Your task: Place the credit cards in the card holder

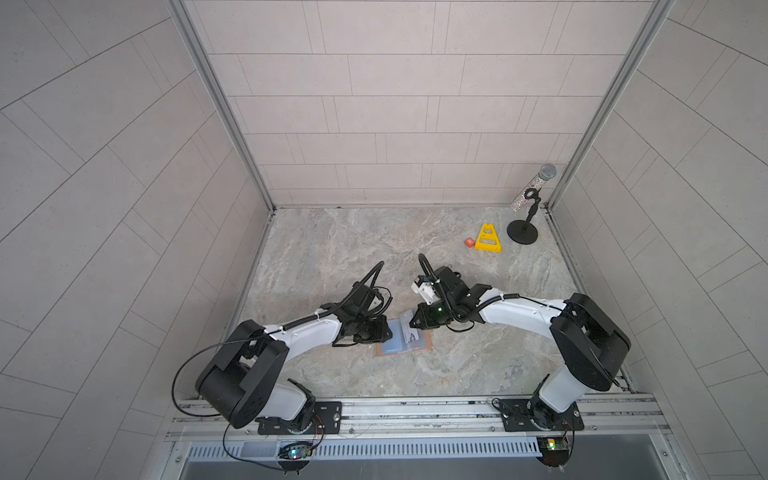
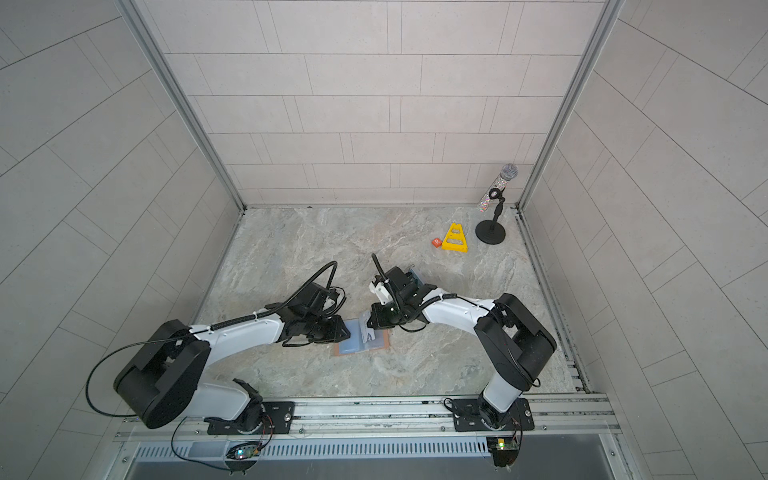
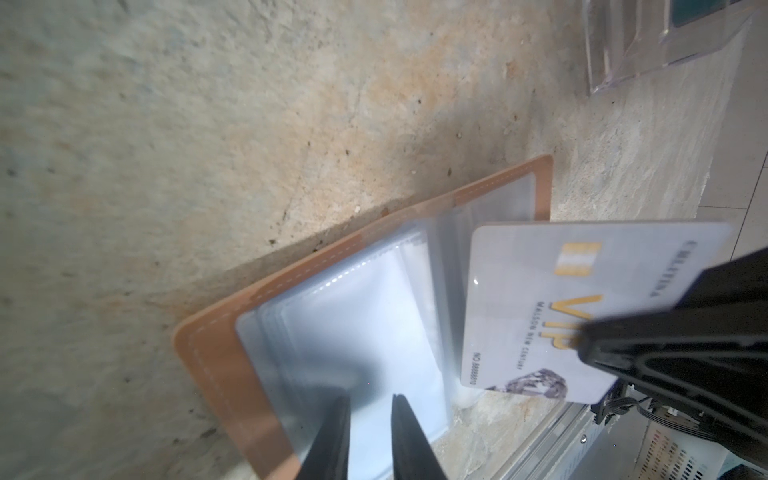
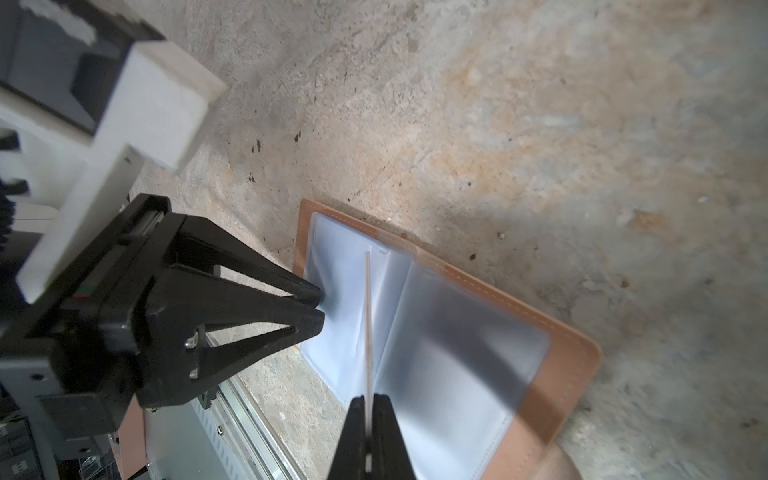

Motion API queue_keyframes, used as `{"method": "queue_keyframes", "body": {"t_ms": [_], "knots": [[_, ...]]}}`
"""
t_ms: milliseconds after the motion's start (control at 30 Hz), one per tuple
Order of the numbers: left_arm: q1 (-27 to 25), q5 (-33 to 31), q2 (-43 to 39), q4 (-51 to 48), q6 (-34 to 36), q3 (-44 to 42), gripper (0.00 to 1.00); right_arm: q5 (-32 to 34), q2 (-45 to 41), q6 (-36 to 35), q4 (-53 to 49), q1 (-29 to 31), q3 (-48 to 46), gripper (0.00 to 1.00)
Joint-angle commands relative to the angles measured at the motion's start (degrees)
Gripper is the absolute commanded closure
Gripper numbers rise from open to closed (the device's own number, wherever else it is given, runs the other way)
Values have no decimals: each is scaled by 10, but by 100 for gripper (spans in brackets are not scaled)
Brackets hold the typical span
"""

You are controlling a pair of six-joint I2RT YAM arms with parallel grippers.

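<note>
Table [image 1: 332,249]: marbled grey-tan slab; both arms reach in from the near edge.
Card holder [image 1: 390,347] [image 2: 376,347]: tan leather booklet; lies open and flat on the table, near-centre, between the two grippers; clear bluish sleeves face up [image 3: 216,357] [image 4: 561,374].
White card [image 1: 408,332] [image 2: 365,328]: gold "VIP" lettering, a gold chip and a gem picture show in the left wrist view [image 3: 540,291]; held above the open holder; seen edge-on from the right wrist [image 4: 368,324], its free end over the sleeves near the fold; whether it touches a sleeve cannot be told.
Right gripper [image 1: 415,323] [image 4: 369,401]: fingers clamped on one end of the white card.
Left gripper [image 1: 388,332] [image 3: 371,399] [image 4: 320,306]: low over the left page of the holder; fingertips a narrow gap apart at the sleeves; whether a sleeve is pinched between them cannot be told.
Clear stand [image 3: 623,50]: far of the holder, partly hidden behind the right arm in a top view [image 2: 415,276]; a teal card [image 3: 698,6] sits in it.
Yellow triangle [image 1: 488,237]: far right of the table.
Red block [image 1: 469,242]: just left of the triangle.
Microphone [image 1: 536,191]: glittery, tilted on a black stand, far right corner.
</note>
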Motion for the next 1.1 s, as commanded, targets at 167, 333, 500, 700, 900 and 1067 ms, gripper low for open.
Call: {"method": "queue_keyframes", "body": {"t_ms": [167,333,500,700,900,1067], "knots": [[2,-11,6,-5,-1,-13,75,-16,18,20,33,3,-8,100],[2,-14,3,-6,-2,-16,75,-20,23,28,44,3,-13,100],[1,-16,2,-6,-2,-19,75,-24,29,38,57,3,-21,100],[1,-17,0,-7,-2,-22,75,-34,32,53,81,3,-31,100],[2,-22,-6,-15,2,-22,75,-18,13,55,71,3,-32,100],[1,-30,-11,-24,5,-24,76,1,-2,77,73,1,-42,100]]}}
